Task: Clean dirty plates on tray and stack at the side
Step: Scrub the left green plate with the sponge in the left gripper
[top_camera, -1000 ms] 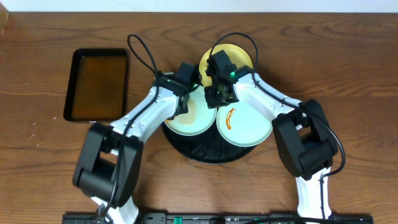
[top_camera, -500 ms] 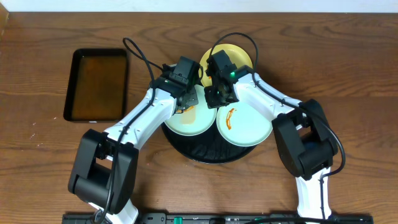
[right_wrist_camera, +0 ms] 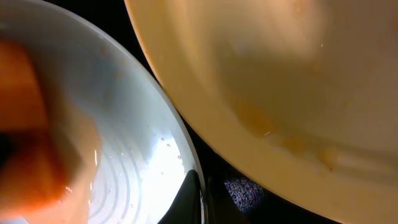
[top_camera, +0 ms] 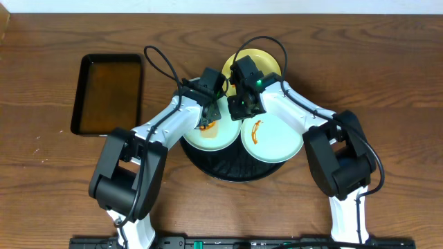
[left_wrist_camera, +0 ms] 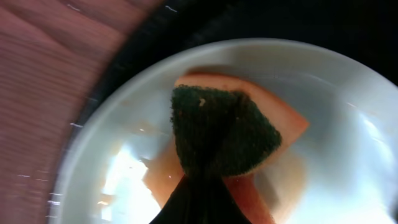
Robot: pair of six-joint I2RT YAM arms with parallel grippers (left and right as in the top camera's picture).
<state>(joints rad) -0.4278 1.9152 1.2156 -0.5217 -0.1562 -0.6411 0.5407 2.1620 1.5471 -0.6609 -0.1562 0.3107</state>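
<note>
Pale yellow plate (top_camera: 270,63) lies at the far side of the round black tray (top_camera: 232,167). Two mint-white plates lie side by side on the near half: the left mint plate (top_camera: 214,138) and the right mint plate (top_camera: 278,144), which carries an orange-brown sauce streak (top_camera: 257,131). The left end effector (top_camera: 205,121) is over the left mint plate. The right end effector (top_camera: 239,111) is between the plates. A rectangular black pan (top_camera: 109,93) of brownish liquid stands apart on the desk (top_camera: 387,69).

Left wrist view: the left end effector (left_wrist_camera: 199,183) is clamped on a sponge (left_wrist_camera: 224,130) (green scouring face, orange body), which is pressed on the left mint plate (left_wrist_camera: 348,124).

Right wrist view: the right end effector (right_wrist_camera: 200,190) has its jaws together, gripping the rim of the left mint plate (right_wrist_camera: 130,118), beside the pale yellow plate (right_wrist_camera: 298,74).
</note>
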